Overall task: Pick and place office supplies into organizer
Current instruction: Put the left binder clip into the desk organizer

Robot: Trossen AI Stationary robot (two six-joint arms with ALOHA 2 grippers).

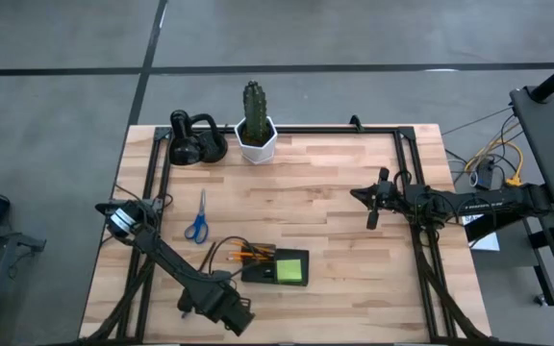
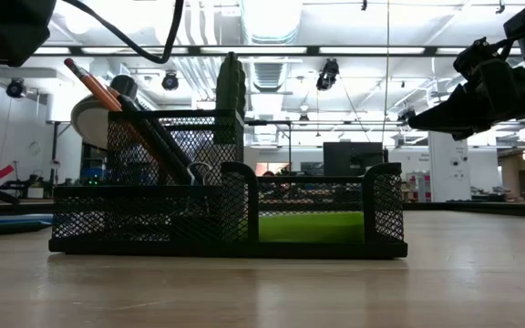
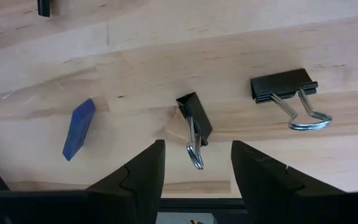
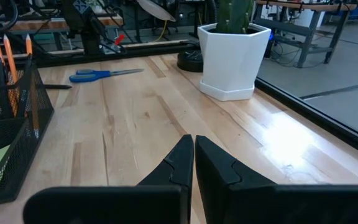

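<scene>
The black mesh organizer stands near the table's near edge and holds orange pencils, dark pens and the lime-green sticky pad. Blue-handled scissors lie flat to its far left. My left gripper is open above the near edge, with a small black binder clip lying between its fingers, untouched. A larger clip and a blue block lie beside it. My right gripper is shut and hovers at the right.
A white hexagonal cactus pot and a black rounded gadget stand at the far edge. A black frame rail runs along the table's sides. Bare wood lies between the organizer and the right arm.
</scene>
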